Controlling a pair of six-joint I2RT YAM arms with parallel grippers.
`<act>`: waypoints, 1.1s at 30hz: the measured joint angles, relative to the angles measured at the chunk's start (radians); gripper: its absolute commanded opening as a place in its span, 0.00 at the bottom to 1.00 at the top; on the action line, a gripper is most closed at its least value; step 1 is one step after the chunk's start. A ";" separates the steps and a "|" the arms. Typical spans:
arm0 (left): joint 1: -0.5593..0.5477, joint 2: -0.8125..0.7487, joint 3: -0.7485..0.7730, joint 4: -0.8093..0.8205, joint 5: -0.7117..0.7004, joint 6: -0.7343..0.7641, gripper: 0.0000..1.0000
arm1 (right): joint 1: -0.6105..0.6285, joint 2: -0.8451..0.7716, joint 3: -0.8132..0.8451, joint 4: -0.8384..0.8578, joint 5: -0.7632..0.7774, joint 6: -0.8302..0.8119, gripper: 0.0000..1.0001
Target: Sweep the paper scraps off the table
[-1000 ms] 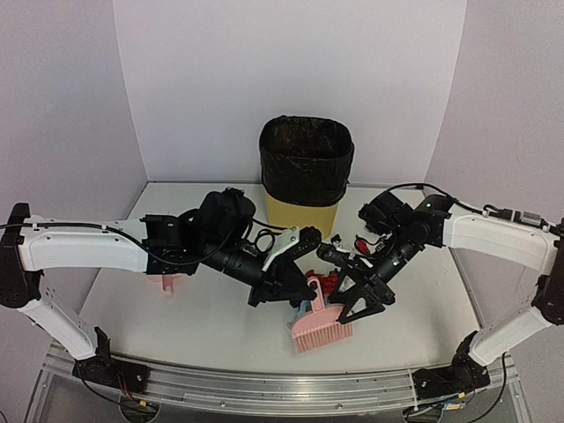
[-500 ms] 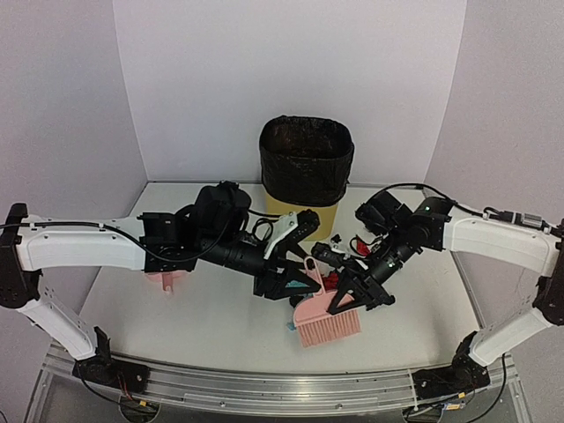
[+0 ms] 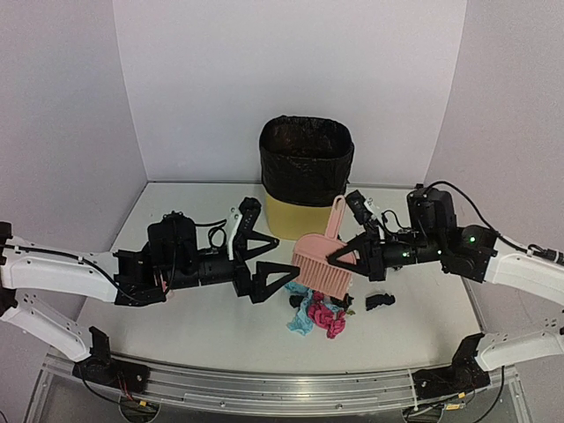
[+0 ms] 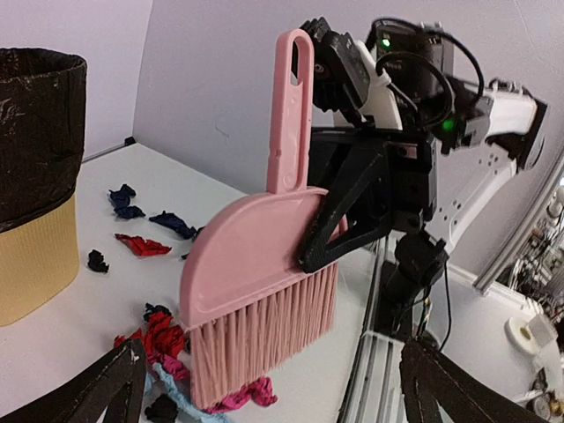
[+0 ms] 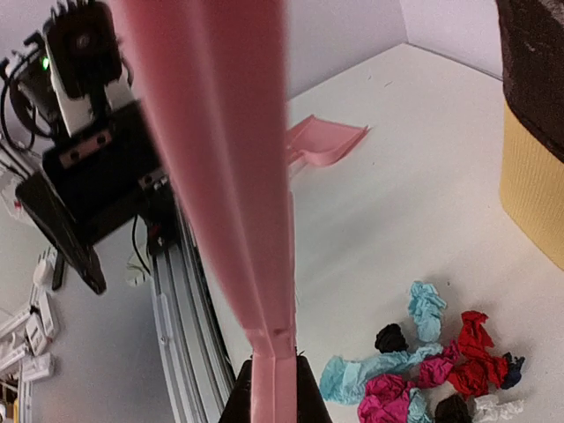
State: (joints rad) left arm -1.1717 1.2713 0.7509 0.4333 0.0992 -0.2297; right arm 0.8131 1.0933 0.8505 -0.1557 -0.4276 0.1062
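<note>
Your brush (image 3: 317,265) has come up off the table (image 3: 176,328), your right claw (image 3: 343,257) now pinched on it, your left claw (image 3: 278,280) let go and wide, scraps (image 3: 318,315) heaped below.

White table (image 3: 211,339): paper scraps (image 3: 315,314) heaped centre, bin (image 3: 306,176) behind, pink dustpan (image 5: 324,143).

Bare white booth under soft, even light.
The back wall (image 3: 291,62) meets a left wall (image 3: 53,106) and a right wall (image 3: 520,97), all matte, faintly lilac.
</note>
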 measured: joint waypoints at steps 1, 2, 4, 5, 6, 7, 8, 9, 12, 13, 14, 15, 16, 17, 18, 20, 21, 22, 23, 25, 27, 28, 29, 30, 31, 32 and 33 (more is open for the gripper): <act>0.000 0.013 -0.003 0.036 -0.005 -0.022 1.00 | 0.000 -0.009 -0.014 0.050 0.016 0.049 0.00; 0.000 0.028 -0.004 0.075 -0.012 -0.044 1.00 | 0.000 -0.017 -0.029 0.102 0.032 0.101 0.00; 0.000 0.063 -0.006 0.144 -0.030 -0.088 1.00 | 0.000 -0.028 -0.050 0.188 0.051 0.190 0.00; 0.000 0.082 -0.007 0.178 -0.042 -0.108 1.00 | 0.000 -0.031 -0.059 0.227 0.056 0.228 0.00; 0.000 0.102 -0.008 0.211 -0.055 -0.128 1.00 | 0.000 -0.035 -0.068 0.268 0.058 0.267 0.00; 0.000 0.123 -0.009 0.238 -0.069 -0.147 1.00 | 0.000 -0.040 -0.075 0.300 0.060 0.298 0.00; 0.000 0.140 -0.011 0.261 -0.084 -0.161 0.99 | 0.000 -0.046 -0.081 0.332 0.062 0.329 0.00; 0.000 0.156 -0.013 0.279 -0.096 -0.173 0.99 | 0.000 -0.051 -0.084 0.355 0.062 0.352 0.00; 0.000 0.195 -0.020 0.344 -0.117 -0.219 0.96 | -0.001 -0.056 -0.086 0.419 0.062 0.405 0.00; 0.000 0.204 -0.023 0.369 -0.121 -0.232 0.93 | 0.000 -0.056 -0.088 0.437 0.062 0.420 0.00; 0.000 0.211 -0.030 0.404 -0.122 -0.246 0.90 | -0.001 -0.056 -0.090 0.451 0.062 0.432 0.00; 0.000 0.218 -0.038 0.441 -0.122 -0.259 0.86 | -0.001 -0.056 -0.092 0.465 0.062 0.444 0.00; 0.000 0.223 -0.045 0.478 -0.121 -0.268 0.82 | 0.000 -0.055 -0.095 0.475 0.061 0.454 0.00; 0.000 0.230 -0.050 0.517 -0.120 -0.282 0.79 | -0.001 -0.052 -0.097 0.485 0.060 0.463 0.00; 0.000 0.238 -0.054 0.555 -0.118 -0.297 0.74 | -0.001 -0.049 -0.098 0.494 0.060 0.472 0.00; 0.000 0.254 -0.055 0.619 -0.101 -0.322 0.66 | -0.001 -0.039 -0.100 0.514 0.056 0.486 0.00; 0.000 0.262 -0.055 0.650 -0.093 -0.333 0.63 | -0.001 -0.033 -0.101 0.522 0.054 0.494 0.00; 0.000 0.271 -0.055 0.681 -0.083 -0.348 0.61 | -0.001 -0.028 -0.102 0.530 0.053 0.499 0.00; 0.000 0.281 -0.055 0.712 -0.073 -0.367 0.60 | -0.001 -0.025 -0.104 0.538 0.052 0.504 0.00; 0.001 0.304 -0.055 0.771 -0.058 -0.389 0.57 | -0.001 -0.021 -0.114 0.560 0.049 0.510 0.00; 0.003 0.331 -0.055 0.813 -0.035 -0.419 0.51 | -0.001 -0.016 -0.118 0.571 0.043 0.515 0.00; 0.004 0.343 -0.055 0.824 -0.024 -0.430 0.47 | -0.001 -0.013 -0.118 0.579 0.037 0.517 0.00; 0.006 0.354 -0.055 0.833 -0.013 -0.439 0.44 | -0.001 -0.009 -0.118 0.587 0.032 0.521 0.00; 0.008 0.366 -0.055 0.839 -0.002 -0.450 0.40 | -0.001 -0.006 -0.118 0.595 0.026 0.524 0.00; 0.012 0.379 -0.054 0.848 0.010 -0.466 0.33 | -0.001 -0.002 -0.118 0.604 0.021 0.526 0.00; 0.016 0.393 -0.053 0.855 0.025 -0.478 0.25 | -0.001 0.002 -0.118 0.613 0.014 0.528 0.00; 0.020 0.406 -0.051 0.859 0.037 -0.488 0.19 | -0.001 0.004 -0.118 0.617 0.008 0.530 0.00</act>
State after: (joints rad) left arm -1.1518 1.6774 0.7003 1.2924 0.1359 -0.7178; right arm 0.8124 1.0973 0.7326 0.4614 -0.4191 0.6363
